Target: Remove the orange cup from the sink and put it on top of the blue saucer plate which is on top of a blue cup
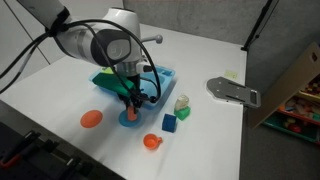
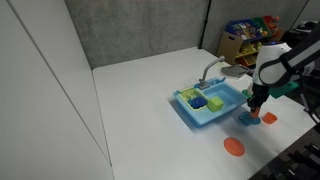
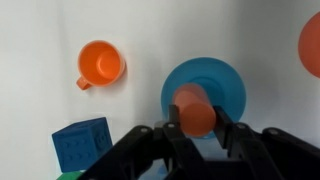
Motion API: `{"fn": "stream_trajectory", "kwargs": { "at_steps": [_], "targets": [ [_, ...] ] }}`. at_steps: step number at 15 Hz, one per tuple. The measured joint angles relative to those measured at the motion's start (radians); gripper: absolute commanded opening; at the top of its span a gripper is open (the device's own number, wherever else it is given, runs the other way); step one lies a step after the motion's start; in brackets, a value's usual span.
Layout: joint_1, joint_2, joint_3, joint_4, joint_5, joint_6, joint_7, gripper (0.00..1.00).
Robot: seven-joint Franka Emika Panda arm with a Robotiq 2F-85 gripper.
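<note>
While in tool (image 3: 198,130), one orange cup (image 3: 196,106).

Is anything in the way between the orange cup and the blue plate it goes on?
No, nothing visible is. In the wrist view the gripper holds the orange cup right over the blue saucer plate, and the plate's top looks bare. The handled orange cup and the blue block sit off to the side.
</note>
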Motion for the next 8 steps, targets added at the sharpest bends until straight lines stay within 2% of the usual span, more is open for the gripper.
{"fn": "stream_trajectory", "kwargs": {
  "at_steps": [8],
  "targets": [
    [-0.003,0.023,0.012,-0.005,0.027,0.024,0.000,0.13]
  ]
}}
